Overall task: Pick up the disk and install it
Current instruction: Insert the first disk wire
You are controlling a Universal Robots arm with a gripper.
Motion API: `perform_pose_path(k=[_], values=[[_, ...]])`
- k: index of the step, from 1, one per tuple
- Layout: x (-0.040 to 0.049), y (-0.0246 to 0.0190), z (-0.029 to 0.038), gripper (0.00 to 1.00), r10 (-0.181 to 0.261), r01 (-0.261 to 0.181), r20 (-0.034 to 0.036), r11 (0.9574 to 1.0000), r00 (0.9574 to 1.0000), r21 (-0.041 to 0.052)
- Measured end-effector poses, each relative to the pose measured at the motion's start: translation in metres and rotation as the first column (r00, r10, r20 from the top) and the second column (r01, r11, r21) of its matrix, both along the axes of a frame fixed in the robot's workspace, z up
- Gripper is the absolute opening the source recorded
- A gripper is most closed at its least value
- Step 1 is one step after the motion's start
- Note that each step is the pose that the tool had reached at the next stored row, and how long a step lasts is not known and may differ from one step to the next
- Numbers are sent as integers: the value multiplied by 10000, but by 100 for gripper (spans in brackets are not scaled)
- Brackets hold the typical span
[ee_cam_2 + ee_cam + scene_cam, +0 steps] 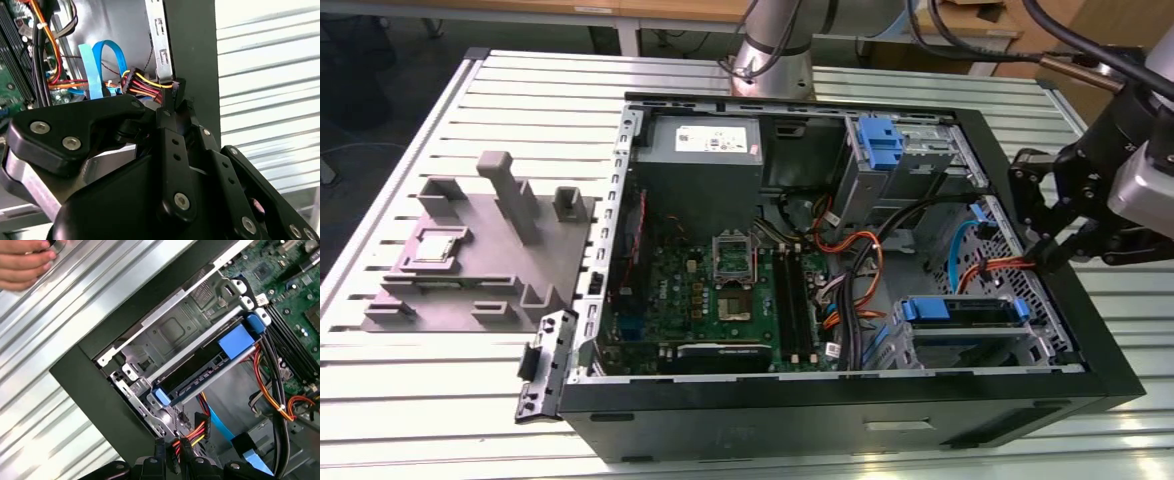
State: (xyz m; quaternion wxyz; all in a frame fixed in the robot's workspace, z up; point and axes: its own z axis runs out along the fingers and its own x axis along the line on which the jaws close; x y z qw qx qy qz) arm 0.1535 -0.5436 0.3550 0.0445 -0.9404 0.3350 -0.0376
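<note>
The gripper (1045,262) hangs by the case (854,415) wall, and its jaws look pinched on a plug (176,86). The disk (200,371) sits just ahead of them, long axis slanting across

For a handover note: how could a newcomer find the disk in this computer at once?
Start at the open black computer case on the slatted table. In its bay at the exterior view's lower right lies the disk, flat, edged by a blue plastic frame. The blue latch piece farther back stands upright and is narrower.
</note>
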Motion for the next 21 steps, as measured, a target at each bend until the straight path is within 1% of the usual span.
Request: perform_pose_path(k=[2,4,6,9,12,16,18,19,21], values=[[1,0,-8,26,329,-329,26,9995,9995,-2],[1,0,-16,26,623,-623,63,9981,9980,-5],[1,0,-25,26,912,-912,102,9958,9958,-8],[0,0,-36,26,1342,-1342,161,9910,9908,-15],[0,0,-33,26,1444,-1444,170,9895,9894,-16],[0,0,-5,26,1501,-1501,170,9887,9885,-15],[0,4,-4,26,1564,-1564,172,9877,9875,-18],[1,7,-2,26,1608,-1608,182,9870,9868,-30],[1,8,-3,26,1732,-1731,227,9849,9846,-51]])
